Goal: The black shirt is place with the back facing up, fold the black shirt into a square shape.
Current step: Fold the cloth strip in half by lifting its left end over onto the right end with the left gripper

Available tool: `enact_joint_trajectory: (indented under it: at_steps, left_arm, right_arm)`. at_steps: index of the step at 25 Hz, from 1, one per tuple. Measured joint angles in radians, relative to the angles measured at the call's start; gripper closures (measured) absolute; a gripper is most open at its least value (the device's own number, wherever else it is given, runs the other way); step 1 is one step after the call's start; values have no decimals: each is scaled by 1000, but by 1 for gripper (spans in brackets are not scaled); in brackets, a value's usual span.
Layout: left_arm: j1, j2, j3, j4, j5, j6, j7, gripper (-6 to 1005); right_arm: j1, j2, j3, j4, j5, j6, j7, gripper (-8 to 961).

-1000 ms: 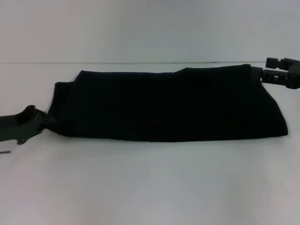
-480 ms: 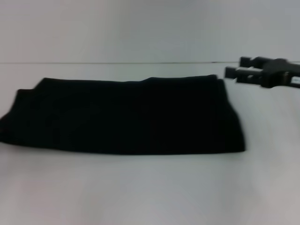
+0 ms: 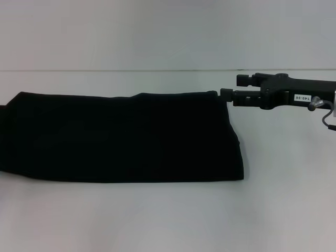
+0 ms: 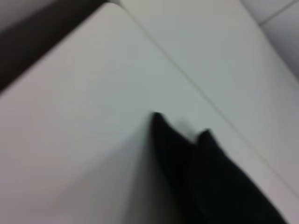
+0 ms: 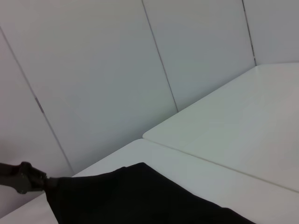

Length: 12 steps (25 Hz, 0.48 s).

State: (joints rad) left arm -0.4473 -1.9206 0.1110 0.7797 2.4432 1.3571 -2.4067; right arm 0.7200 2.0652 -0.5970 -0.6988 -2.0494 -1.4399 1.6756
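The black shirt (image 3: 126,136) lies folded into a long band across the white table (image 3: 157,220). Its left end runs out of the head view. My right gripper (image 3: 229,87) is at the band's far right corner and is wide open there. My left gripper is outside the head view. It shows in the right wrist view (image 5: 43,183), shut on the far end of the shirt (image 5: 140,196). The left wrist view shows two pointed folds of the shirt (image 4: 210,186) close below the camera. A small label with lettering shows on my right gripper.
The table's back edge (image 3: 157,70) meets a pale panelled wall. A seam between two tabletops (image 5: 210,161) shows in the right wrist view. Bare table lies in front of the shirt and to its right.
The shirt has slid to the left and its left end has left the head view. My right gripper has moved left with the right corner. My left gripper has gone out of the head view.
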Motion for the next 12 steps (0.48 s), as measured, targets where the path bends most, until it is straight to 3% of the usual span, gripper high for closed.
enact_joint_trajectory:
  at_steps: [5,8,9,10,12]
  left_arm:
    - [-65,14,9,-82,-127,134,35,874]
    - [-189,36,41,-228,-204,232,101,868]
    - [-189,36,41,-228,-204,232,101,866]
    - [-284,21,69,-293,-209,231,122,865]
    - [-357,-10,88,-325,-209,217,136,861]
  right_arm:
    - [-16,-3,3,0,0,27,-6,66]
    - [-46,-16,10,0,2,63,-12,66]
    - [-62,-25,16,-1,3,73,-15,66]
    - [-73,-31,22,-1,4,78,-19,66]
    - [-104,-49,50,-5,7,70,-30,67]
